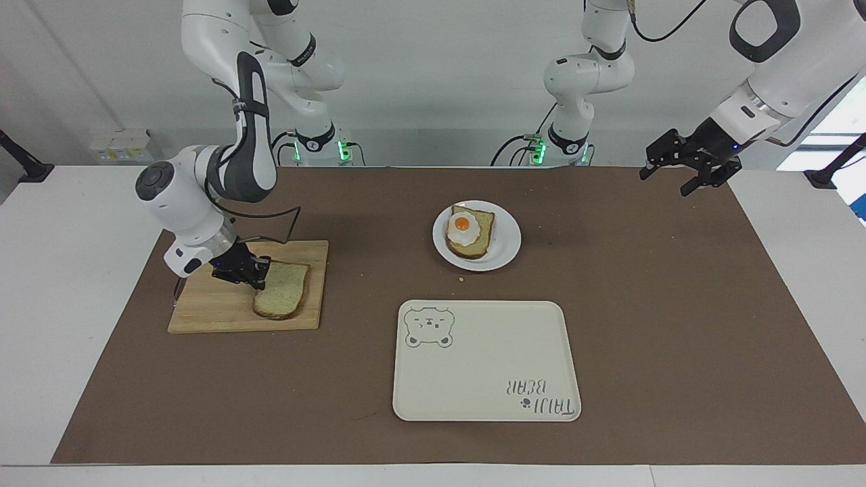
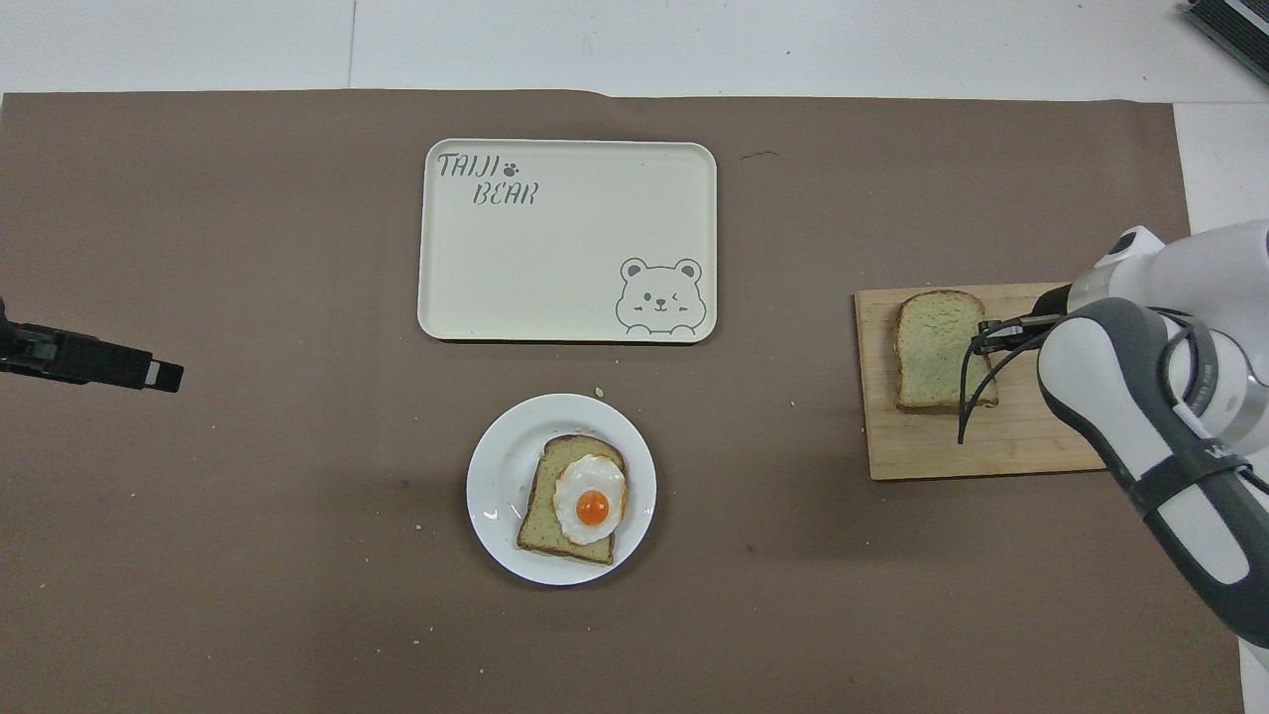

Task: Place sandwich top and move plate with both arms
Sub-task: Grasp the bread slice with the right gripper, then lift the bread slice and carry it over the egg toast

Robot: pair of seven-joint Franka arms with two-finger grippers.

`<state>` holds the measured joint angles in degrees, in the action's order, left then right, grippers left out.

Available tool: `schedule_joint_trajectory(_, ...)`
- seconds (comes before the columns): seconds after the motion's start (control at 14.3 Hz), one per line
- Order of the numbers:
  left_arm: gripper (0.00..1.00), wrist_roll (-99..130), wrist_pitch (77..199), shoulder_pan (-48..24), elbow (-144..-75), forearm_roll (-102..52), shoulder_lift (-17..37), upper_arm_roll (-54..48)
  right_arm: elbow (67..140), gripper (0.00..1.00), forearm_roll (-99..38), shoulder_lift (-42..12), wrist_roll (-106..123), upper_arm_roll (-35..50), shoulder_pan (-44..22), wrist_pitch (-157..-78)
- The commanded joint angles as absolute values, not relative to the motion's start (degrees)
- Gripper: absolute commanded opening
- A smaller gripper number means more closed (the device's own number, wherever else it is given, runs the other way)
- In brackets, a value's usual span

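Note:
The sandwich top [image 1: 283,292] [image 2: 935,349], a plain tan slice, is at the wooden cutting board [image 1: 216,312] [image 2: 991,456] at the right arm's end of the table. My right gripper [image 1: 259,274] [image 2: 983,337] is shut on the slice's edge, low over the board. Whether the slice's free edge still touches the board I cannot tell. The white plate [image 1: 506,249] [image 2: 494,496] stands mid-table and carries a bread slice with a fried egg [image 1: 465,231] [image 2: 587,501]. My left gripper [image 1: 685,170] [image 2: 159,375] hangs open and empty over the mat at the left arm's end.
A cream rectangular tray with a bear drawing [image 1: 484,365] [image 2: 565,258] lies farther from the robots than the plate. A brown mat [image 1: 676,304] covers the table between them, with a few crumbs around the plate.

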<state>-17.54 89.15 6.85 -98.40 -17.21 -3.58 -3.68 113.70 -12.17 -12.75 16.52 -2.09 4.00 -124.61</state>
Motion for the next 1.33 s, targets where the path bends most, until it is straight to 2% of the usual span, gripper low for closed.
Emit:
schedule_joint_trajectory(0.0,1.0,-20.6,91.4,7.7,-101.8,-18.2,-5.4,-4.0,110.9,0.0,-13.4,-10.7,18.7,-2.0,4.1,-118.7)
schedule_joint_trajectory(0.21,1.0,-20.7,91.8,7.7,-102.4,-18.2,-5.4,-4.0,106.4,0.0,-17.8,-10.3,17.4,-2.0,3.9,-109.7)
schedule_joint_trajectory(0.35,1.0,-20.7,93.0,7.6,-103.5,-18.5,-5.4,-4.1,105.8,0.0,-21.4,-10.2,17.1,-1.9,3.3,-107.0)
schedule_joint_trajectory(0.77,1.0,-21.1,93.8,7.6,-104.5,-19.2,-5.7,-4.0,105.9,0.0,-22.9,-10.1,7.2,-1.8,-7.7,-108.6)
schedule_joint_trajectory(1.26,1.0,-21.2,93.8,7.6,-104.6,-19.2,-5.7,-4.0,107.3,0.0,-25.5,-9.0,-2.1,-1.8,-17.6,-112.3)
